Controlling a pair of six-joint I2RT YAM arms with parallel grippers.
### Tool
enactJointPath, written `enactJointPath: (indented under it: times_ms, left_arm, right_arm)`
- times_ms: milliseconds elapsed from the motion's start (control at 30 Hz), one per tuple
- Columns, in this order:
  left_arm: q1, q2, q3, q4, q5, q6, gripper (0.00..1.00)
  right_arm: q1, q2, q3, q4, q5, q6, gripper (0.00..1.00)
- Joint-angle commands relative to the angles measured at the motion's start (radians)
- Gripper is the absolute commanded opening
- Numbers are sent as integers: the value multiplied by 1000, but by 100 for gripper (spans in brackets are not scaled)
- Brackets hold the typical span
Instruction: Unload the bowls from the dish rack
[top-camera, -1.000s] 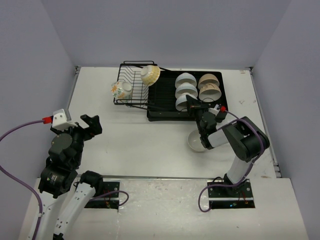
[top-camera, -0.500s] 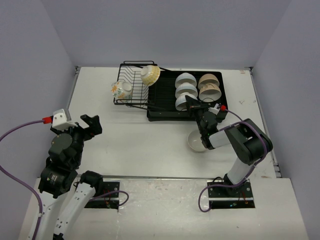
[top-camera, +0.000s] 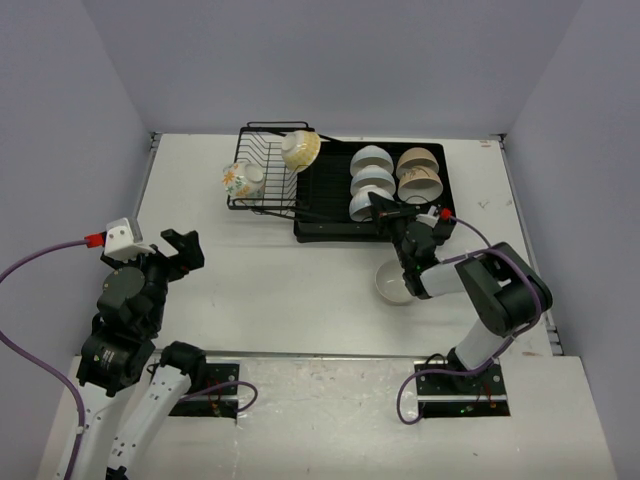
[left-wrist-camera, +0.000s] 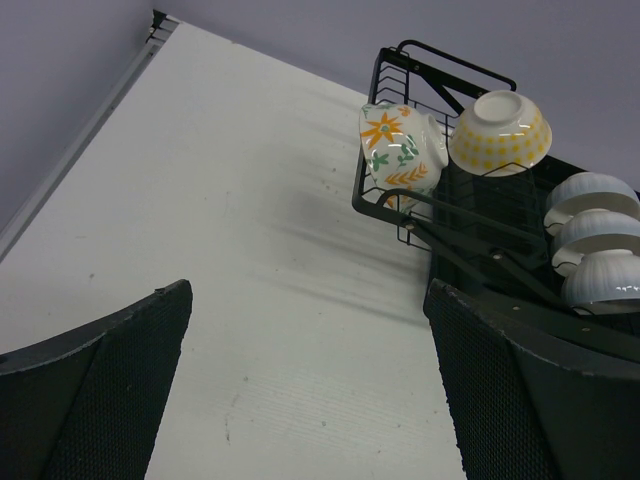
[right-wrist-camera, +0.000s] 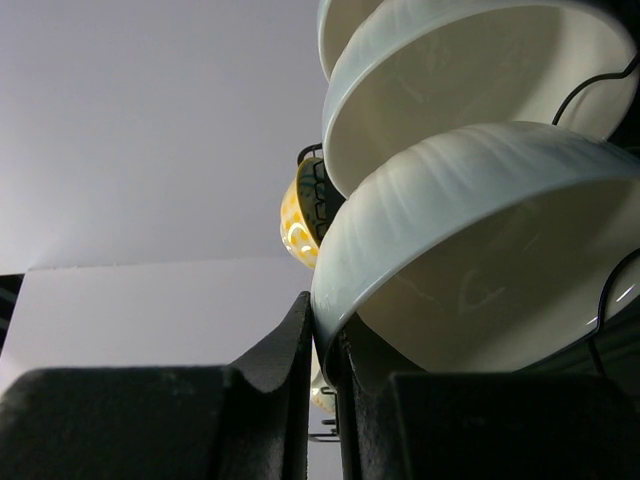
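Pinching rim of nearest white bowl (right-wrist-camera: 470, 230) with right gripper (right-wrist-camera: 322, 335), seemingly firmly, at dish rack's (top-camera: 322, 195) 6 o'clock, for lifting free; left gripper (left-wrist-camera: 308, 300) agape, idle.

Right wrist view: the nearest white bowl (right-wrist-camera: 470, 250) runs off the right edge and hides most of the yellow patterned bowl (right-wrist-camera: 297, 225). Overhead, the right arm (top-camera: 440, 275) covers part of a lone bowl (top-camera: 388, 285) on the surface (top-camera: 280, 290). Left wrist view: the bottom edge crops the left gripper (left-wrist-camera: 310, 290) fingers.
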Motion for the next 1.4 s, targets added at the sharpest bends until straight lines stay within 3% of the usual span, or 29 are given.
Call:
enactJointPath:
  times_ms: [0,1367]
  left_arm:
    - [-5,0,-7,31,-1,15,100]
    - [-5,1,-7,34,-1,15,100]
  right_arm:
    - [-5,-86,12,445,0,-6,0]
    - [-105,-157,113,446,-236,15,0]
